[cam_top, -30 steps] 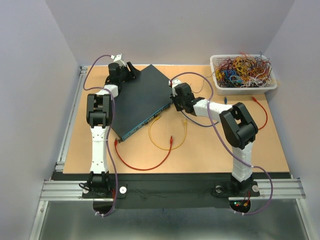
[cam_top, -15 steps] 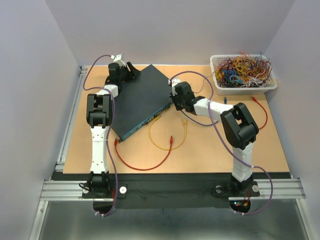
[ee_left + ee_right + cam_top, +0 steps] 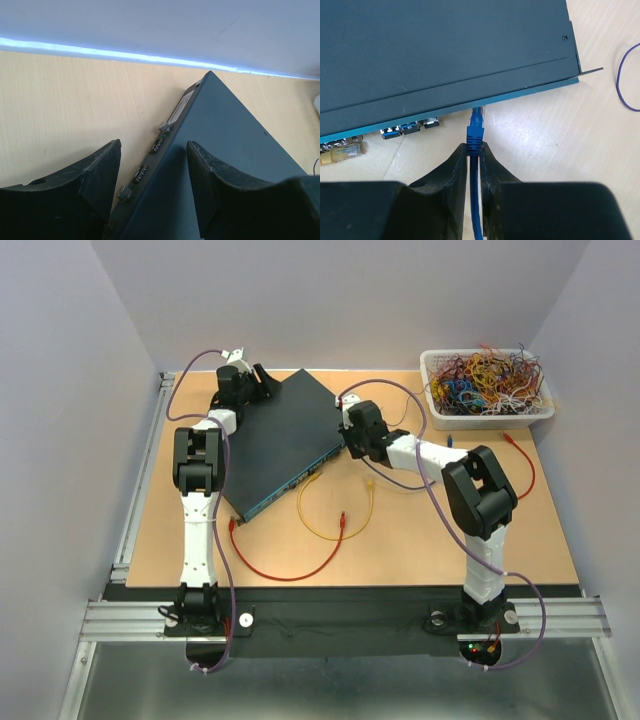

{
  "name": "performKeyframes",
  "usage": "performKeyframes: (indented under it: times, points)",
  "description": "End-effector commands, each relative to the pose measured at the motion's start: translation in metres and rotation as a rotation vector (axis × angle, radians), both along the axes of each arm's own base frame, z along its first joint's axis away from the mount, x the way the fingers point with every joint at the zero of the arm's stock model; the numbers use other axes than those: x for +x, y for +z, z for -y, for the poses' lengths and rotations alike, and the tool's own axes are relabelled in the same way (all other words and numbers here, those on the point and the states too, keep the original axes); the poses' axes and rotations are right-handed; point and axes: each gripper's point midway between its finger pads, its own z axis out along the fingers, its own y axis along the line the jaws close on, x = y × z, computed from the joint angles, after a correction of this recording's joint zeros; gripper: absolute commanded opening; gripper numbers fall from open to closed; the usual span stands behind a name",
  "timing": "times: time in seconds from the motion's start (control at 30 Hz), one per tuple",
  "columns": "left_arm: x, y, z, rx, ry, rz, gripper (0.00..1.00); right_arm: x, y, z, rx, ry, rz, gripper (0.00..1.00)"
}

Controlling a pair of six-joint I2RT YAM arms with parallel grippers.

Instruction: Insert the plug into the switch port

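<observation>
Here, right gripper (image 3: 474,150) clamps the blue plug (image 3: 475,131), its tip at the switch (image 3: 445,50) front face, near one end; left gripper (image 3: 152,165), jaws apart, straddles the switch's back edge.

Both arms are the same build. The left arm (image 3: 197,530) and right arm (image 3: 480,540) have white tube links with chunky black joint housings. A thin purple cable (image 3: 618,85) trails off each one, and both sit on black bases (image 3: 197,602). The left gripper (image 3: 152,150) has thick matte-black fingers (image 3: 95,175), kinda rough along the edges. The right gripper (image 3: 474,150) matches, with fingers tapering to narrow tips. Tiny red and green lights (image 3: 478,648) glow by the right base.
</observation>
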Motion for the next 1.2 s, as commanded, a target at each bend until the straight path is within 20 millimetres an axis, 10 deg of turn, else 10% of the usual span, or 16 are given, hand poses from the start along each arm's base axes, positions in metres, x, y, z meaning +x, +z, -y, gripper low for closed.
performKeyframes:
  times: [0.0, 0.6, 1.17]
  points:
    - [-0.043, -0.018, 0.068, -0.072, -0.169, -0.168, 0.65, 0.029, 0.100, -0.038, 0.174, 0.045, 0.246, 0.00]
    - [-0.042, -0.018, 0.068, -0.073, -0.170, -0.168, 0.64, 0.021, 0.090, -0.033, 0.175, 0.039, 0.220, 0.00]
    - [-0.042, -0.019, 0.069, -0.072, -0.177, -0.170, 0.64, -0.053, -0.031, -0.006, 0.187, -0.016, -0.066, 0.00]
